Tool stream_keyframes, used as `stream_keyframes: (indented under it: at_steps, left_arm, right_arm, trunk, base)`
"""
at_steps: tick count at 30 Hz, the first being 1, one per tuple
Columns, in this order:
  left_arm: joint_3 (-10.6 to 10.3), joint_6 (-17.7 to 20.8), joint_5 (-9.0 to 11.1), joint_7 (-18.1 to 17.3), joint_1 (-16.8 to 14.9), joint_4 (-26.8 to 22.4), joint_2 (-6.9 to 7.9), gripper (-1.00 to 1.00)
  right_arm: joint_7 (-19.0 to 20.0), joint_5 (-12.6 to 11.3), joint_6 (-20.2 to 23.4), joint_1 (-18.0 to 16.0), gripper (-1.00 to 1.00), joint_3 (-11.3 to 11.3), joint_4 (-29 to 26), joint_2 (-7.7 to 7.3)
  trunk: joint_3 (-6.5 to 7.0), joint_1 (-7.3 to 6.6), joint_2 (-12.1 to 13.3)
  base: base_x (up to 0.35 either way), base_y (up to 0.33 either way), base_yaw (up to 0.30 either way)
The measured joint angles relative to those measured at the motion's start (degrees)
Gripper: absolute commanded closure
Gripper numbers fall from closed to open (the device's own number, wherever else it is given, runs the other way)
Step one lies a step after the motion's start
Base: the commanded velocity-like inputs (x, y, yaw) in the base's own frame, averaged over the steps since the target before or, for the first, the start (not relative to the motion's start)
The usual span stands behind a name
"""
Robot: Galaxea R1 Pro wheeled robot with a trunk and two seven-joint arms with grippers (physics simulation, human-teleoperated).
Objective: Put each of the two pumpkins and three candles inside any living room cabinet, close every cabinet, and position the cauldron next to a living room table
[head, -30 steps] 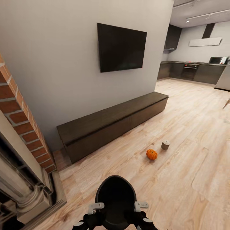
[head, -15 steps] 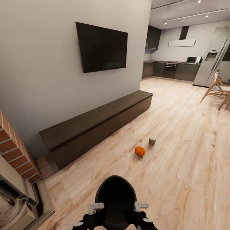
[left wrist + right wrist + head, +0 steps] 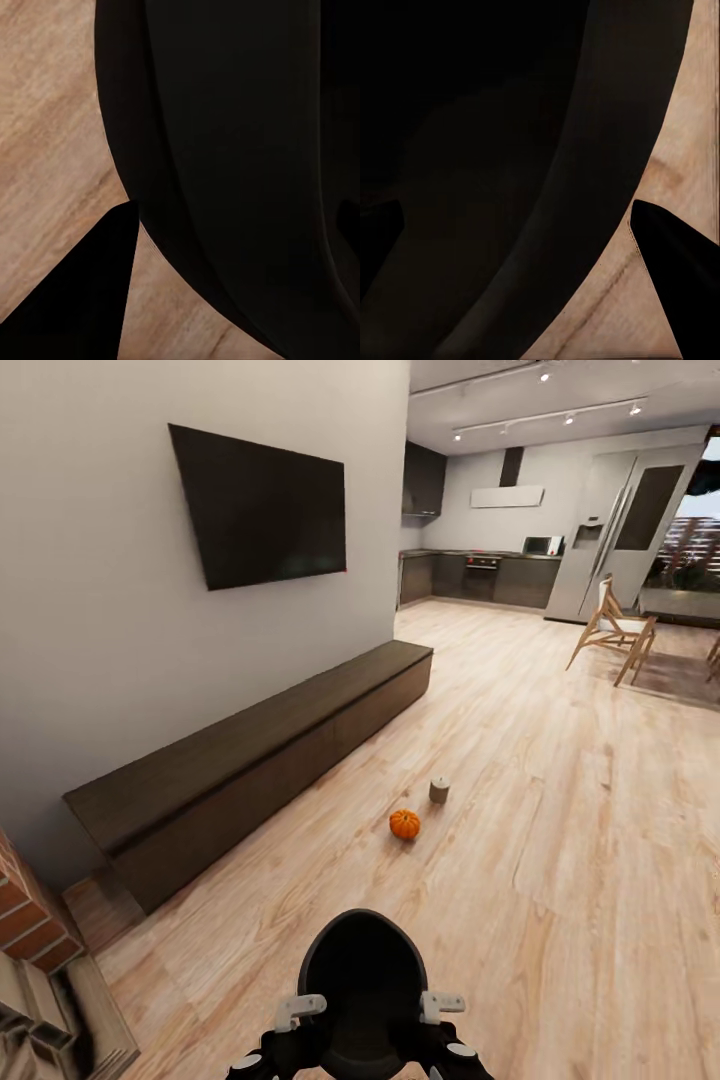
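One pumpkin and a candle sit on the wood floor, near the shut cabinet — both look light and rigid, best pinched across the middle. Whether either tool is open cannot be told.

From my seat the cauldron sits at six o'clock, closest to me. A pumpkin lies on the floor at twelve, and a candle just beyond it toward one o'clock, apart from it. The cabinet runs along the wall from nine to eleven, under the television. A chair stands far off at two.
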Motion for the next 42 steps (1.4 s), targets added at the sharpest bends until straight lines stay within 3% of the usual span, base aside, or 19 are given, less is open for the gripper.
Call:
stream_keyframes:
  at_steps: [42]
  left_arm:
    - [0.0, -0.4, 0.0, 0.0, 0.1, 0.1, -0.05, 1.00]
  right_arm:
    - [0.0, 0.3, -0.1, 0.0, 1.00, 0.0, 0.0, 0.00]
  trunk:
    - [0.00, 0.00, 0.0]
  base:
    - [0.000, 0.000, -0.281]
